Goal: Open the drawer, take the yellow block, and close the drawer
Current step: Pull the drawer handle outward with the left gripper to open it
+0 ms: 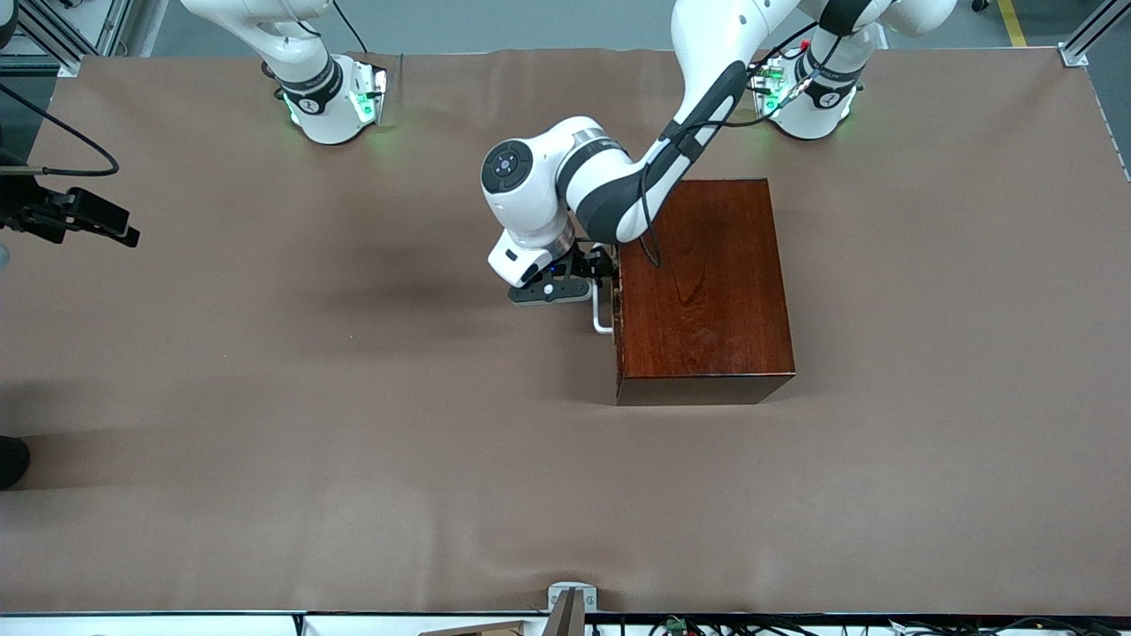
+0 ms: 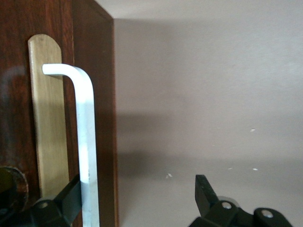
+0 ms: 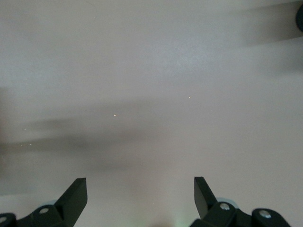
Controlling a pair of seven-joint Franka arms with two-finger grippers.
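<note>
So one dark wooden box (image 1: 702, 287) sits on the brown table (image 1: 265, 397), toward the left arm's end, with one drawer (image 2: 47, 118) in its face, shut flush; its dark wood front with a pale wood strip shows in the left wrist view. One white bar handle (image 1: 602, 316) stands out from that face. Two arms, two grippers. Left arm reaches down from its base to the drawer front; left gripper (image 2: 137, 198) is spread wide, one finger (image 2: 71, 198) right at the handle bar (image 2: 87, 142), the other finger well clear over bare table, nothing clamped. Arm's forearm covers part of the box top in the front view. Right gripper (image 3: 140, 196) waits high at the right arm's end, fingers apart, empty, only bare table under it. Yellow block: not visible in any view. One black camera mount (image 1: 66, 212) hangs at the table edge on the right arm's end.
</note>
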